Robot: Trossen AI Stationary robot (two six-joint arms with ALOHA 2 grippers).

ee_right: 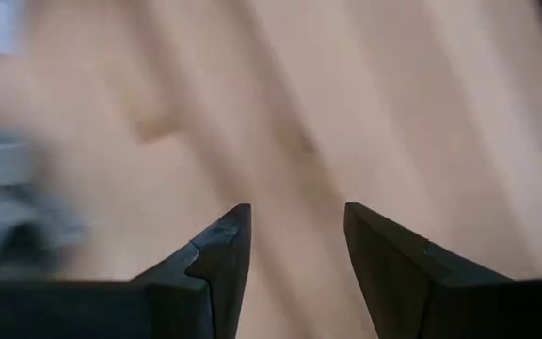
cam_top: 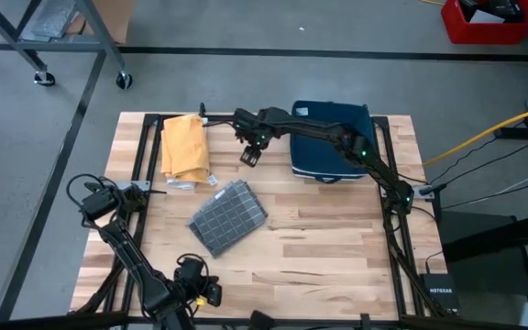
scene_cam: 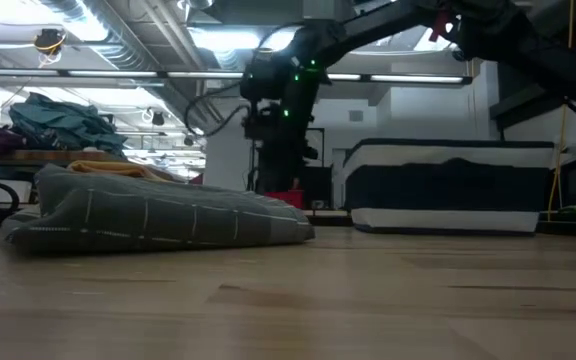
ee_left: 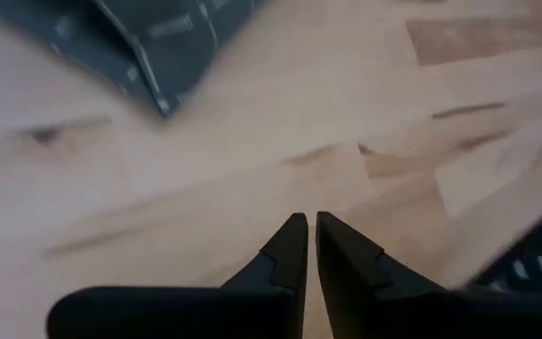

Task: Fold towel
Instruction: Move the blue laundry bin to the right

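A grey checked towel (cam_top: 230, 216) lies folded into a thick rectangle on the wooden table (cam_top: 319, 266), left of centre; the low view shows it as a flat stack (scene_cam: 158, 215). My right gripper (cam_top: 250, 154) hangs open above the bare wood just beyond the towel's far edge, its fingers (ee_right: 294, 235) holding nothing. The towel shows as a grey blur (ee_right: 17, 226) in the right wrist view. My left gripper (cam_top: 207, 293) is shut (ee_left: 309, 250) near the table's front edge, apart from the towel's near corner (ee_left: 158, 47).
An orange towel (cam_top: 185, 147) lies folded at the far left, with a white tag beside it. A navy and white fabric bin sits at the far right (scene_cam: 448, 185). Bare wood spreads right of the grey towel and toward the near edge.
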